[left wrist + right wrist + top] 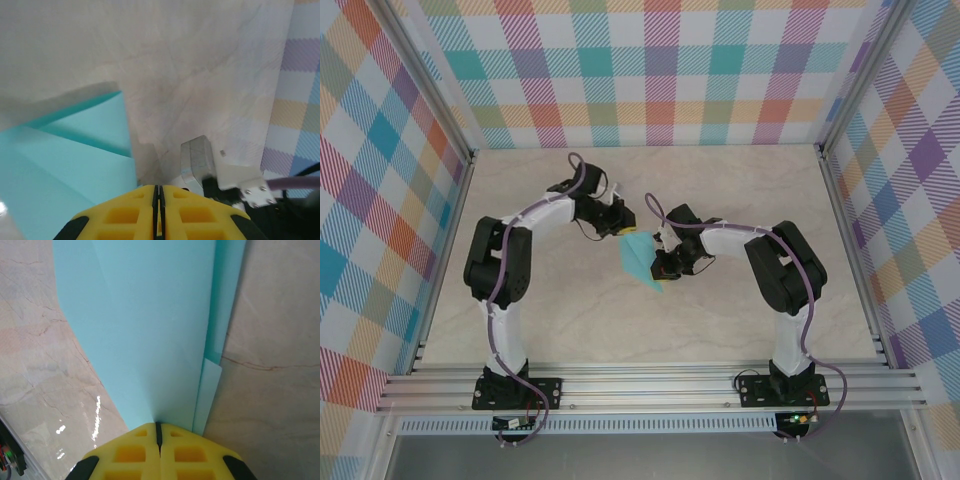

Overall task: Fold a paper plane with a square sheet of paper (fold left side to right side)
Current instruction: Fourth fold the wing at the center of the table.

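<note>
Right pincer [158,429] pinching paper sheet [638,258] by its edge, bare table [720,190] around

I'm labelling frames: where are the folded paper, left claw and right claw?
folded paper [638,258]: top view, its middle.
left claw [158,190]: left wrist view, between yellow fingertips.
right claw [158,427]: right wrist view, between yellow fingertips.

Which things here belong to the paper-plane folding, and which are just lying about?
Part of the job:
- folded blue paper
- right gripper, shut on the paper
- left gripper, shut, at the paper's far edge

Just surroundings:
- table
- checked walls
- metal rails
</note>
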{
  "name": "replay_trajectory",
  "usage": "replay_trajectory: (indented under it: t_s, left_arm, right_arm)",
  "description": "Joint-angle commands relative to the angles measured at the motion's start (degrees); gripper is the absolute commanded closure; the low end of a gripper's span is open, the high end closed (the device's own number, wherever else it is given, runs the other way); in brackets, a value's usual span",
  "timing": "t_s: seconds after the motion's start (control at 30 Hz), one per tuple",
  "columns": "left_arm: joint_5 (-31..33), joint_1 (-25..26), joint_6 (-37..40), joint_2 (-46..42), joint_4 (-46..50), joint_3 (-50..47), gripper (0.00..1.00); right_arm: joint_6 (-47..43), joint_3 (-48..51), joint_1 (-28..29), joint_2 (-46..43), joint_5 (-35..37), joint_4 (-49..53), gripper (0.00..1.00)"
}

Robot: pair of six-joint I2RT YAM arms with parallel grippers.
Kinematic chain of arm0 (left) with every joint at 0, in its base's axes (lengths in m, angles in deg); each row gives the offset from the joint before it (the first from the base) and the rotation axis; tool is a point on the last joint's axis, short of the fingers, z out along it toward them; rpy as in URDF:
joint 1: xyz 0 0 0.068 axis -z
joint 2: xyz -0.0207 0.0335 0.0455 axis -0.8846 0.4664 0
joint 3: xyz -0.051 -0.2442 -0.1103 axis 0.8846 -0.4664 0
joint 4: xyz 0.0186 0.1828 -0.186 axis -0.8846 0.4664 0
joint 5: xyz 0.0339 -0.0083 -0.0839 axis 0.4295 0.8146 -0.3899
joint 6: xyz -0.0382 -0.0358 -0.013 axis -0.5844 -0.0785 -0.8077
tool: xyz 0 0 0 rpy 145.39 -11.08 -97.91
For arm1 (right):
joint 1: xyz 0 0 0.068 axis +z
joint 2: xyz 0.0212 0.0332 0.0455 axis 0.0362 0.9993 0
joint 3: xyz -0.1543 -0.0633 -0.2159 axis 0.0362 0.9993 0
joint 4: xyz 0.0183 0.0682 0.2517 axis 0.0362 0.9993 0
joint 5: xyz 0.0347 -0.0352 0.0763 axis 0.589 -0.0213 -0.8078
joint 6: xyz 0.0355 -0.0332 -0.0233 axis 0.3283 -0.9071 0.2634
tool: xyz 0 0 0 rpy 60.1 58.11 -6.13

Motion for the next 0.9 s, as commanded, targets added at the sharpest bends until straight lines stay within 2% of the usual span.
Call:
replay_trajectory:
  t_s: [0.0, 0.33, 0.87]
  left_arm:
    - [-0.1, 1.4, -1.0, 5.1, 0.0, 2.3, 0.89]
    - [8.2, 1.3, 0.5, 10.3, 4.5, 3.3, 0.91]
    - [9.3, 0.4, 0.3, 12.0, 4.4, 2.9, 0.92]
  right_arm:
    - [-0.5, 2.5, 0.4, 2.2, 6.5, 8.5, 0.97]
    - [-2.6, 3.0, 1.1, 0.0, 6.6, 10.5, 0.97]
    - [-2.8, 11.4, 2.2, -5.7, 8.4, 12.8, 0.97]
